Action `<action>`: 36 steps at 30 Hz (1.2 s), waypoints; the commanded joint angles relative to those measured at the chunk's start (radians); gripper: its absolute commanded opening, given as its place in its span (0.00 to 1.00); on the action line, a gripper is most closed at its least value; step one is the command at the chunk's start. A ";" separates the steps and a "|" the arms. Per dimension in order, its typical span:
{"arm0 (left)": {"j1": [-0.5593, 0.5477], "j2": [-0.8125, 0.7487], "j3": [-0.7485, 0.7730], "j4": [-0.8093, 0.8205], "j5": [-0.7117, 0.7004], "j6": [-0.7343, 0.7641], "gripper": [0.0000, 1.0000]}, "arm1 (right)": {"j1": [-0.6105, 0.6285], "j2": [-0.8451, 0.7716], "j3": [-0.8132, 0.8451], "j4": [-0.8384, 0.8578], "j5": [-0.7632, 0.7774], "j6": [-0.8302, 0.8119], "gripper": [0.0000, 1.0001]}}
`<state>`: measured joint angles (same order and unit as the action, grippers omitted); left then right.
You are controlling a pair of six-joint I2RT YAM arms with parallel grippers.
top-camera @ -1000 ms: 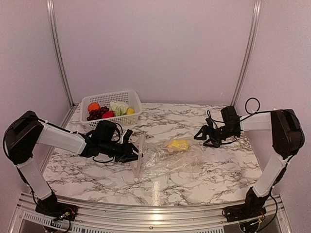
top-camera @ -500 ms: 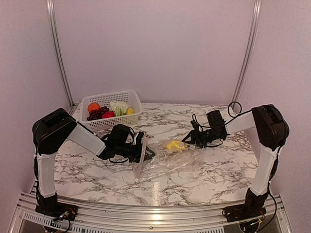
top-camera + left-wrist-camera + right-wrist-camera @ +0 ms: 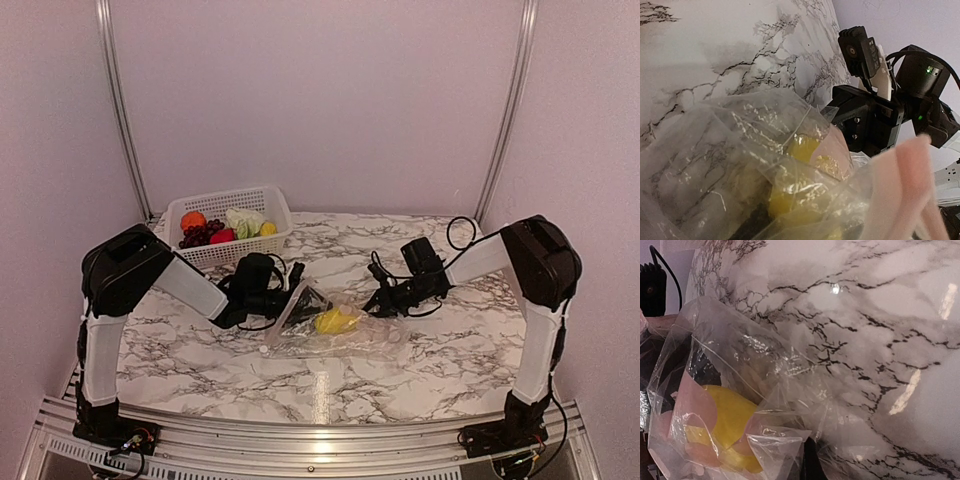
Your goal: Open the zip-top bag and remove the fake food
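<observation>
The clear zip-top bag (image 3: 345, 328) lies crumpled mid-table, between my two grippers. A yellow fake food piece (image 3: 335, 321) sits inside it, also showing in the left wrist view (image 3: 802, 150) and the right wrist view (image 3: 727, 412). My left gripper (image 3: 298, 300) is at the bag's left end, at its pinkish zip strip (image 3: 900, 190). Plastic drapes over the left gripper (image 3: 802, 227); its dark fingers (image 3: 747, 225) show dimly, apart, either side of the yellow piece. My right gripper (image 3: 378, 303) is shut on bunched plastic at the bag's right end (image 3: 807, 462).
A white mesh basket (image 3: 225, 196) stands at the back left, holding an orange (image 3: 192, 219), dark grapes (image 3: 195, 236), a red piece (image 3: 222, 236), a pale green-white piece (image 3: 243, 220) and a small yellow piece (image 3: 267, 229). The right arm's black wrist (image 3: 870, 120) faces the left camera closely.
The right gripper came left to the bag and shut on its plastic. The left gripper pushed right at the mouth and its jaws widened. The bag bunched up, and the yellow piece shifted left.
</observation>
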<state>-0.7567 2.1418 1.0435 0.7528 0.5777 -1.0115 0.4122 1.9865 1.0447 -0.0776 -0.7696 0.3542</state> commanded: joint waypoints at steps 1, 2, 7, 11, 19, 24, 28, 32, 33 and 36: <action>-0.028 0.012 0.006 0.059 0.048 0.024 0.50 | 0.040 -0.006 -0.013 -0.056 0.054 -0.029 0.00; -0.035 0.006 0.000 0.049 0.058 0.037 0.51 | 0.040 -0.011 -0.026 -0.049 0.057 -0.023 0.00; -0.053 -0.037 -0.021 -0.109 0.063 0.191 0.61 | 0.040 -0.032 -0.061 -0.029 0.072 -0.001 0.00; -0.064 -0.046 -0.009 -0.243 0.058 0.307 0.68 | 0.040 -0.032 -0.065 -0.024 0.078 0.005 0.00; -0.084 -0.036 0.061 -0.401 0.043 0.405 0.48 | 0.038 -0.034 -0.061 -0.027 0.075 0.006 0.00; -0.063 -0.149 -0.015 -0.381 0.014 0.382 0.34 | 0.004 -0.079 -0.084 -0.034 0.066 -0.005 0.00; -0.033 -0.261 -0.107 -0.401 -0.017 0.386 0.30 | -0.053 -0.135 -0.120 -0.037 0.046 -0.023 0.00; 0.012 -0.380 -0.210 -0.429 -0.044 0.389 0.29 | -0.118 -0.180 -0.146 -0.050 0.031 -0.048 0.00; 0.028 -0.410 -0.236 -0.436 -0.045 0.389 0.29 | -0.128 -0.189 -0.151 -0.054 0.027 -0.055 0.00; 0.083 -0.508 -0.288 -0.475 -0.046 0.409 0.28 | -0.144 -0.205 -0.151 -0.070 0.021 -0.071 0.00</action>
<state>-0.7322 1.7416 0.8139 0.3592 0.5541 -0.6384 0.2859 1.8156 0.8989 -0.1135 -0.7391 0.3233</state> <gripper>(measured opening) 0.515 0.005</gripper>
